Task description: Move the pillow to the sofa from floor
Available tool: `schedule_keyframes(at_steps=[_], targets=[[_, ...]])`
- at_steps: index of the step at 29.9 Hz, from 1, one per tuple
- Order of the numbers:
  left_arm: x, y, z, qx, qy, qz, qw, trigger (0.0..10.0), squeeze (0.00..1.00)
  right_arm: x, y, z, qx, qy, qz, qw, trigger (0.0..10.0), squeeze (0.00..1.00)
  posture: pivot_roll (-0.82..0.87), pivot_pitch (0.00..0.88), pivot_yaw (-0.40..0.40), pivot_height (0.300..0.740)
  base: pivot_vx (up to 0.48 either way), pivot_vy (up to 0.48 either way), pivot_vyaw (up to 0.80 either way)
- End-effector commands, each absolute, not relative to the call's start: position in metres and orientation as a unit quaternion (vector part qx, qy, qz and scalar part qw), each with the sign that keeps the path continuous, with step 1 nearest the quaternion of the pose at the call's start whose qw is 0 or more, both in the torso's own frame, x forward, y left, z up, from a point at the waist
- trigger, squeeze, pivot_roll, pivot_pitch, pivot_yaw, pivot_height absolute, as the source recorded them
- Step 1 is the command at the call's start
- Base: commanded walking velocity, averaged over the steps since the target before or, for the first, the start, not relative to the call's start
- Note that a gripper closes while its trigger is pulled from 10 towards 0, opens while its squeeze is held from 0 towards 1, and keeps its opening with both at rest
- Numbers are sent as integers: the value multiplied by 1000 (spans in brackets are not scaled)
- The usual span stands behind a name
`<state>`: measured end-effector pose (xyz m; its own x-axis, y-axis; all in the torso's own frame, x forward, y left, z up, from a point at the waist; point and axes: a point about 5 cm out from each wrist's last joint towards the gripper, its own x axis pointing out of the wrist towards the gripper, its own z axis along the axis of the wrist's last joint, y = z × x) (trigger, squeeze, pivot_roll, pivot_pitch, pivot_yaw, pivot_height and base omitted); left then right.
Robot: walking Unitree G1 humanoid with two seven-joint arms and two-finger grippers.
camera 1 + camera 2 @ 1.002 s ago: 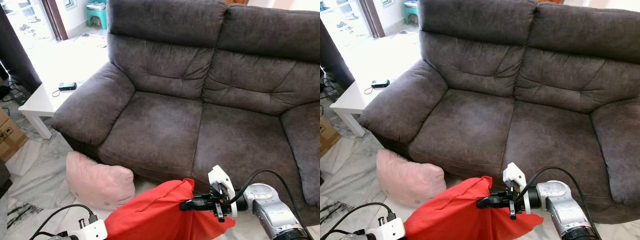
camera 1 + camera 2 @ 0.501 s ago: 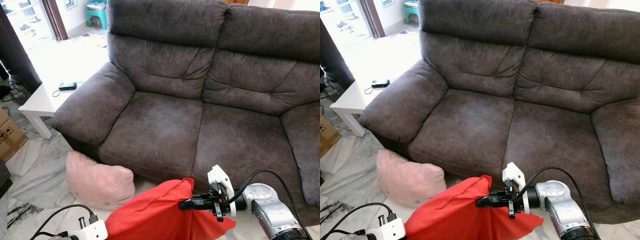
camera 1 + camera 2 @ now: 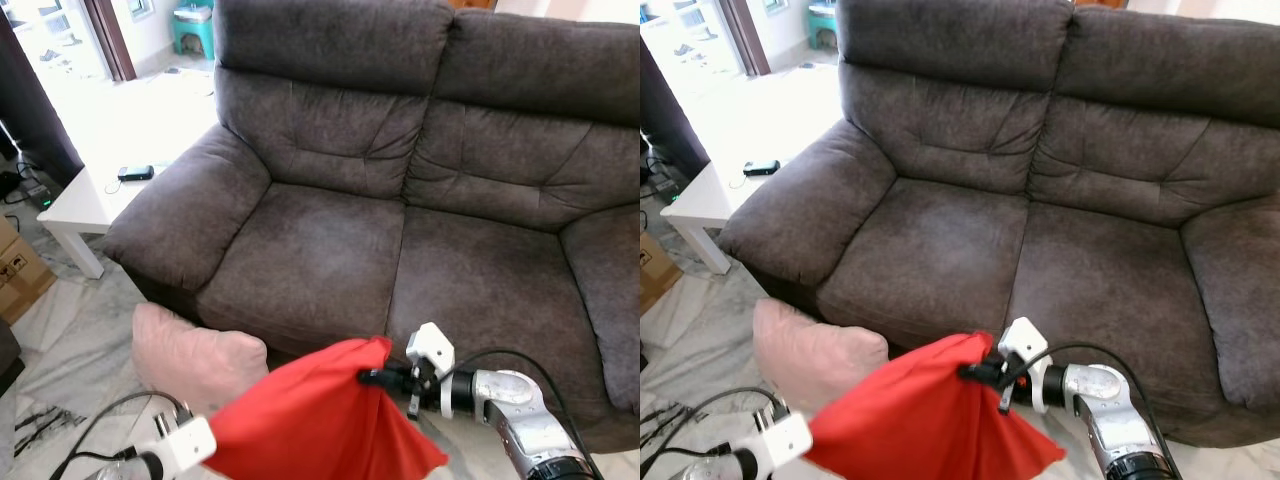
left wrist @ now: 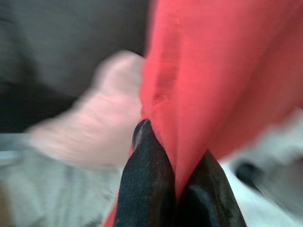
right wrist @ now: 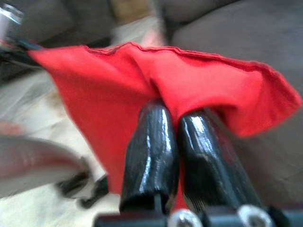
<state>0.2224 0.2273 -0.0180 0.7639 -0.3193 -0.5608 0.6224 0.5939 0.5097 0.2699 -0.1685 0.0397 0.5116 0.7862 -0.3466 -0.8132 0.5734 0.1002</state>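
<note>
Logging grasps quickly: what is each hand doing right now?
Left hand: shut on the red cloth, at its lower left corner.
Right hand: shut on the red cloth, at its upper right corner.

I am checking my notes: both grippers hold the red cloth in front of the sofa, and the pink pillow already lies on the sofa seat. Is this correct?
Not quite. Both the left gripper and right gripper do hold the red cloth before the sofa, but the pink pillow lies on the floor beside it, as the left eye view shows.
</note>
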Motion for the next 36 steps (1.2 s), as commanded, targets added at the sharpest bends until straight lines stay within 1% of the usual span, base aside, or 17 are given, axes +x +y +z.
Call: schedule_keyframes(at_steps=[1,2,3,4,7,8,10,14,16,22,26,29,32,34,36], targets=[[241,227,-1,346,165,-218,898,10000,0,284,-167,57,-59,120,432,892,10000,0,55,45,-35,740,0,0,0],[257,220,17,311,114,-176,927,10000,0,290,-166,57,-58,99,383,917,10000,0,59,40,-36,740,0,0,0],[257,220,17,311,114,-176,927,10000,0,290,-166,57,-58,99,383,917,10000,0,59,40,-36,740,0,0,0],[267,213,30,293,76,-154,941,10000,0,293,-167,57,-60,83,341,935,10000,0,62,37,-36,740,0,0,0],[279,206,46,264,32,-116,957,10000,0,301,-177,60,-52,55,251,965,10000,0,62,26,-35,740,0,0,0],[284,202,54,230,10,-88,969,10000,0,304,-184,61,-48,40,186,981,10000,0,58,19,-32,740,0,0,0],[287,197,59,199,-9,-66,978,10000,0,303,-186,60,-19,27,144,989,10000,0,56,12,-31,740,0,0,0],[287,192,61,175,-18,-58,983,10000,0,299,-179,58,-5,15,142,990,10000,0,57,4,-29,740,0,0,0],[287,182,66,148,-32,-64,986,10000,0,296,-166,55,8,3,144,990,10000,0,57,0,-27,740,0,0,0],[285,175,70,128,-41,-60,989,10000,0,296,-151,53,26,-7,135,991,10000,0,63,0,-29,740,0,0,0],[287,173,70,128,-43,-59,989,10000,0,298,-153,58,49,-24,103,993,10000,0,64,0,-30,740,0,0,0],[288,172,71,127,-42,-53,990,10000,0,298,-154,60,45,-36,91,994,10000,0,62,0,-30,740,0,0,0],[288,168,72,132,-45,-60,988,10000,0,294,-148,59,48,-37,109,992,10000,0,56,0,-28,740,0,0,0],[289,161,72,135,-48,-76,987,10000,0,290,-136,56,45,-33,137,989,10000,0,52,0,-23,740,0,0,0],[289,159,73,138,-50,-81,986,10000,0,289,-132,56,50,-33,143,988,10000,0,50,0,-22,740,0,0,0]])
